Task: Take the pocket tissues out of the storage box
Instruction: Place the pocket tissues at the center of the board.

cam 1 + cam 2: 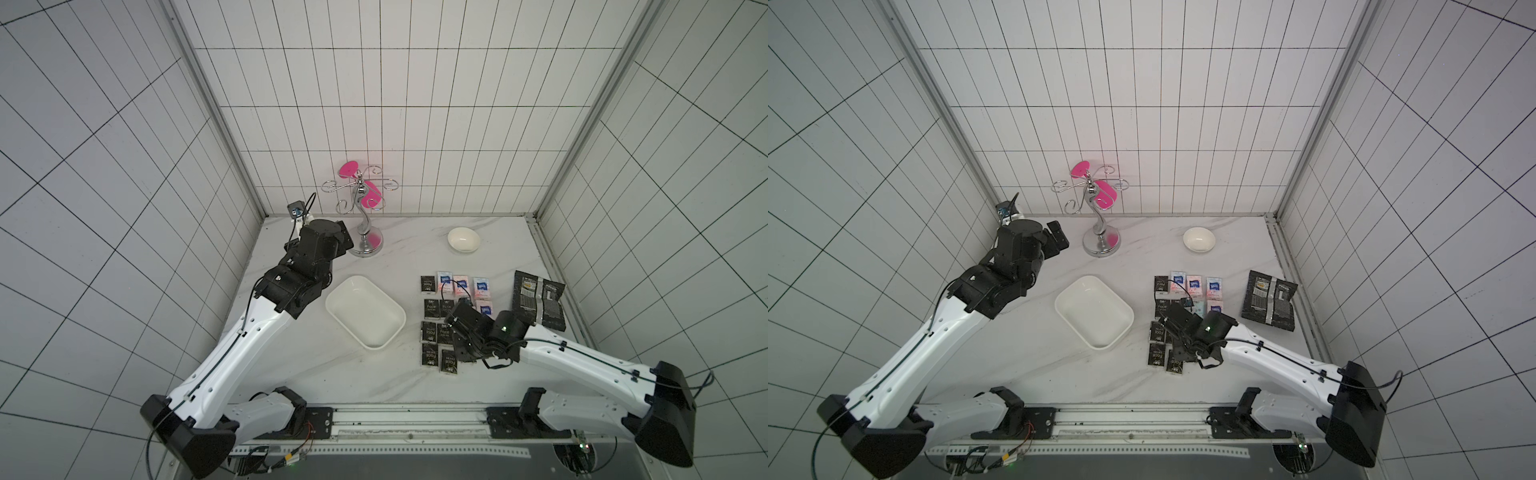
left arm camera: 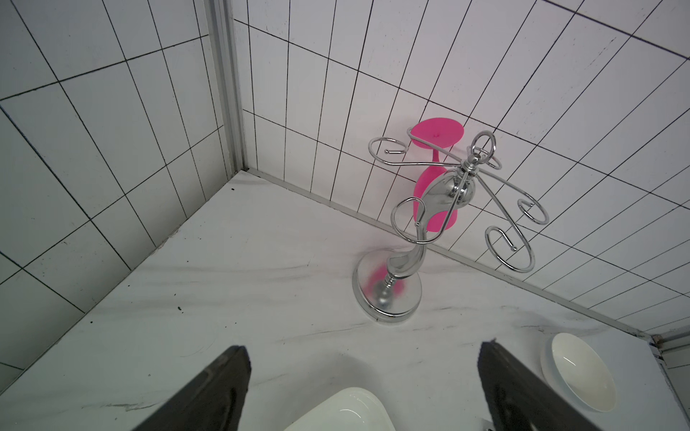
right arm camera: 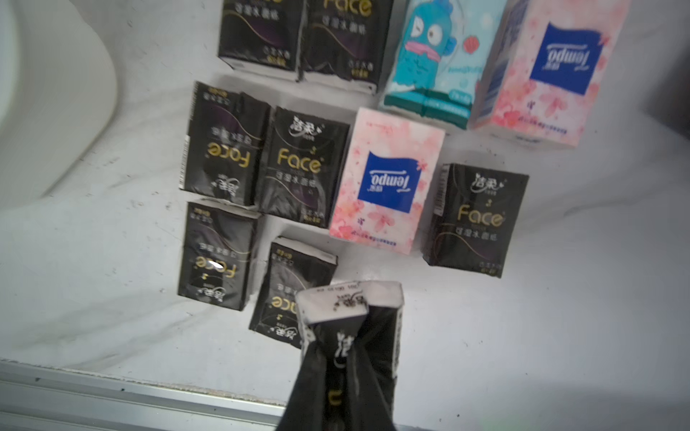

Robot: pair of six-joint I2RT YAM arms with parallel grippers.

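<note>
Held pack (image 3: pixel 347 302), black with a white end flap: pinched at its crumpled middle by the right gripper (image 3: pixel 345 350), jaws almost closed on it. Its long axis runs straight out from the fingers, toward the top of the right wrist frame, and the free end hangs above the table. Just past that end, low centre of the frame, a black pack (image 3: pixel 283 294) lies partly hidden behind it. The bare marble to its right, below the pink pack (image 3: pixel 386 179), looks the likely slot. Other packs (image 1: pixel 431 309): laid in rows on the table, centre-right in both top views. Box (image 1: pixel 365 316): just left of the rows, empty. The right arm is over the rows; the left arm is well apart, at upper left of the table. Left gripper (image 2: pixel 364 349): jaws spread wide, nothing between them. Around: pouches (image 1: pixel 538 301) right of the rows, bowl (image 1: pixel 464 240) above them, rack (image 1: pixel 366 245) with pink glass (image 2: pixel 435 197) at top centre. Obstruction, judged: only the neighbouring packs, easily nudged on lowering.
</note>
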